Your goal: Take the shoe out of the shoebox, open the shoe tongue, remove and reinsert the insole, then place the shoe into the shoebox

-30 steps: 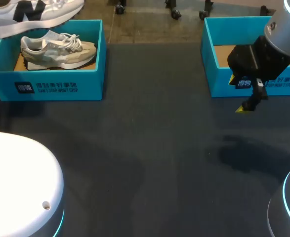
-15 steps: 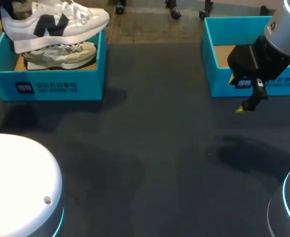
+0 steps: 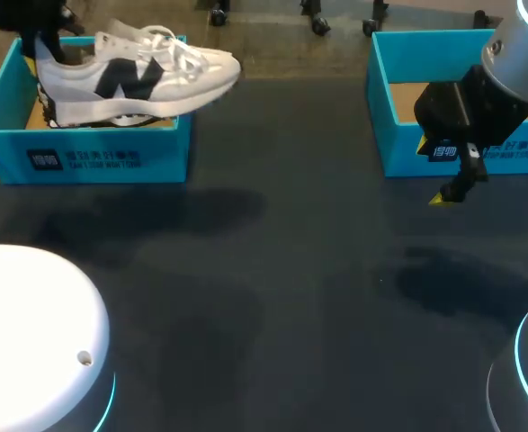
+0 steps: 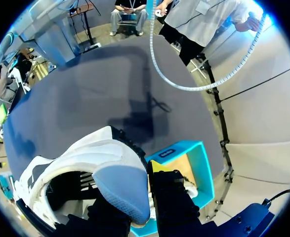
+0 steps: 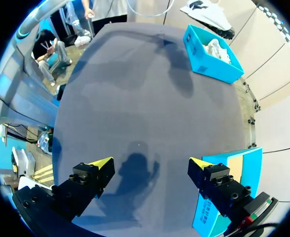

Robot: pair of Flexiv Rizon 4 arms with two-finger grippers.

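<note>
A white shoe (image 3: 138, 76) with a black side mark hangs in the air over the left teal shoebox (image 3: 84, 160), its toe reaching past the box's right wall. My left gripper (image 3: 43, 40) is shut on its heel. In the left wrist view the shoe (image 4: 80, 165) fills the space at my left gripper (image 4: 135, 175), and one yellow fingertip (image 4: 157, 165) presses the heel's outside. A second, beige shoe (image 4: 191, 190) lies in the shoebox (image 4: 204, 165) below. My right gripper (image 3: 448, 193) stands open over bare table in front of the right shoebox (image 3: 515, 148).
The right wrist view shows the open right gripper (image 5: 150, 163) above dark table, the right shoebox (image 5: 228, 182) beside one finger, and the left shoebox (image 5: 211, 59) far ahead. The wide dark table middle (image 3: 281, 270) lies between the two boxes.
The left arm has carried the white shoe to the right, from the far left corner to over the left shoebox, covering the beige shoe. The right arm has not moved.
</note>
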